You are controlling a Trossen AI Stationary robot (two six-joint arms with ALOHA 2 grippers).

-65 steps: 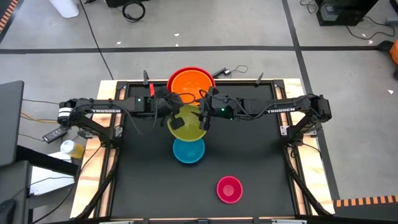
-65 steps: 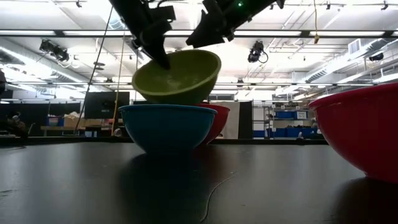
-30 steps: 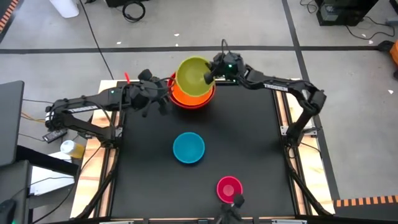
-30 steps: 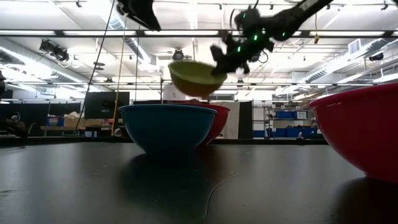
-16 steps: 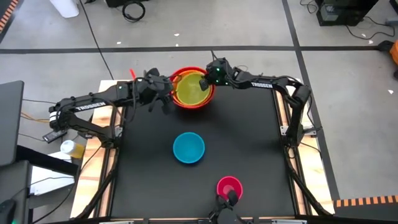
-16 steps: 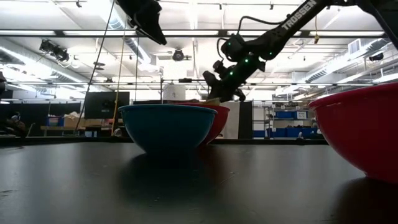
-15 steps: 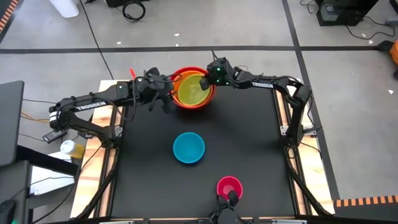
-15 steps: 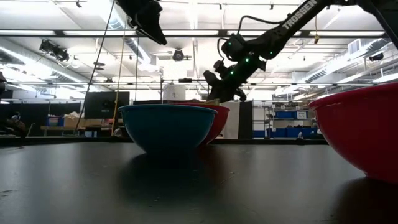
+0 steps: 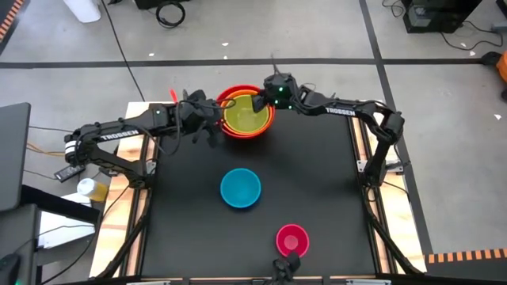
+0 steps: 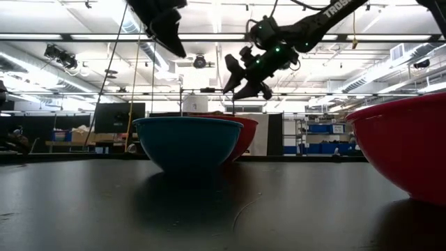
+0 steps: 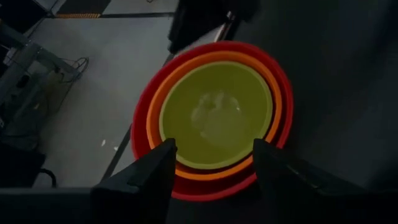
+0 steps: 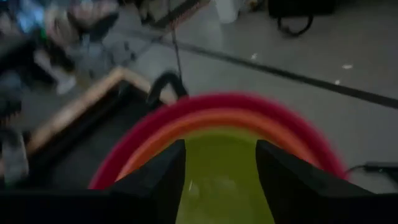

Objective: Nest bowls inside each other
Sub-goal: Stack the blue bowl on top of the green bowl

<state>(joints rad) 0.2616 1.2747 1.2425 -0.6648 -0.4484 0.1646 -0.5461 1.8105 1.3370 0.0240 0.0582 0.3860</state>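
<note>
Yellow-green bowl (image 9: 246, 117) mouth-up inside orange bowl (image 9: 265, 125) and red bowl (image 9: 225, 97), right gripper (image 9: 264, 98) apart above, left gripper (image 9: 207, 127) apart beside.

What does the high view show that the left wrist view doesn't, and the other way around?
Only the high view shows the blue bowl mid-table, the pink bowl near the front edge, and both arms, with the right gripper at the stack's rim. Only the left wrist view shows the left gripper open, with empty fingers. Both show the yellow-green bowl nested in the orange bowl, inside the red bowl.
</note>
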